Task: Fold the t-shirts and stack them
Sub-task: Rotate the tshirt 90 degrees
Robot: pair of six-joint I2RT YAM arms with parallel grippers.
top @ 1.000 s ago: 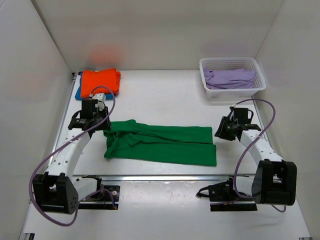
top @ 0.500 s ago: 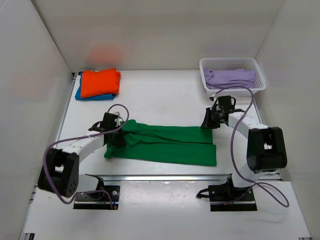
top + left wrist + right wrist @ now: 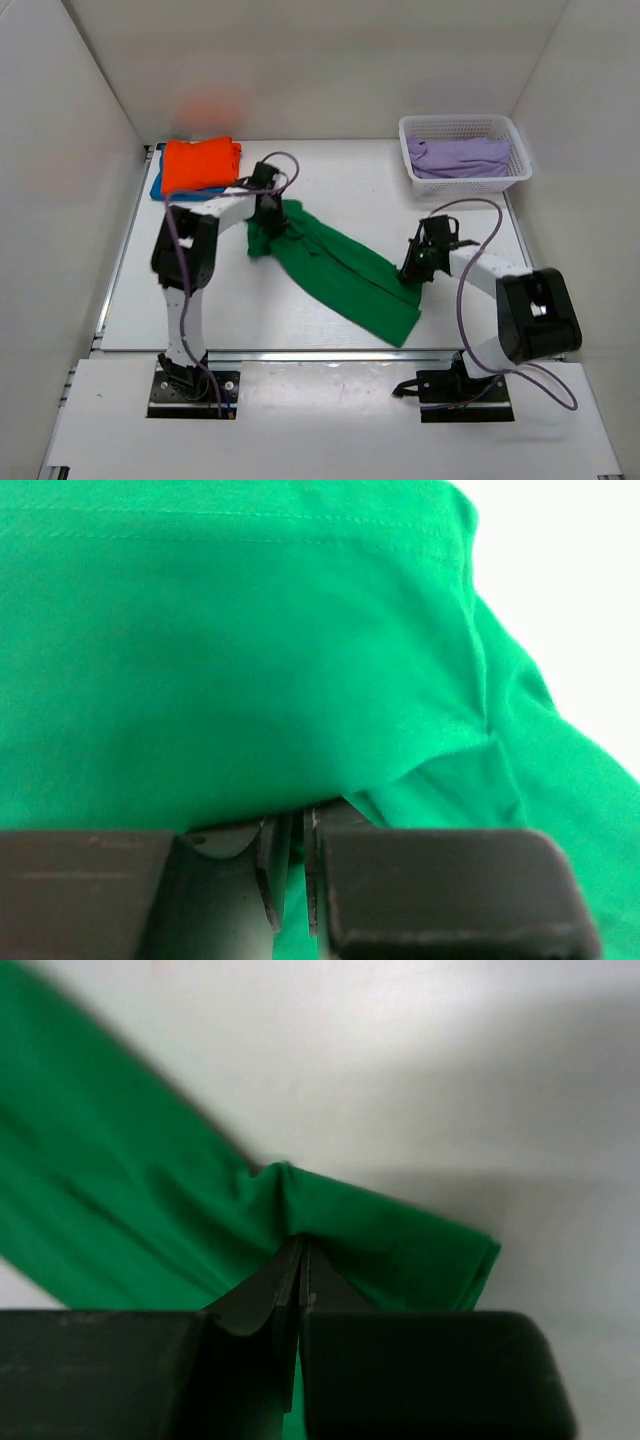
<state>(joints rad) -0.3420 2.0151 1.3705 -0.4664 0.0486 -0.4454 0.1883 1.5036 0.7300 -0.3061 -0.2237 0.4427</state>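
Green t-shirt [image 3: 340, 272] lies as a long folded band running diagonally across the mid of the white table [image 3: 330, 180]. Its far-left end is bunched up near the orange t-shirt [image 3: 200, 163], and its near-right end is flat and squared off, close to the front edge. Left gripper [image 3: 268, 208] sits on the bunched far-left end, arm reaching fwd w/ its cable looping over. In the left wrist cam the two dark fingers [image 3: 420, 880] are drawn nearly together w/ only a thin slit btwn them, and green cloth drapes over the tips and drops into that slit, so it is clamped on the shirt. Right gripper [image 3: 411, 275] is at the right-hand edge of the band, near the far corner of its near-right end. Its wrist cam shows the jaws fully closed, tips pinching a small raised ridge of the green cloth, w/ a folded corner just to the right of the pinch and bare tabletop beyond. Cloth btwn the two grips runs fairly straight w/ a few lengthwise creases. Orange t-shirt is folded to a rectangle at the far-left corner, stacked on a blue t-shirt [image 3: 158, 186] of which only the left & near edges peek out. Well apart, at the far-right corner, is a white plastic basket [image 3: 465, 185] w/ a lilac cloth [image 3: 458, 155] inside. Walls around the table are plain white.
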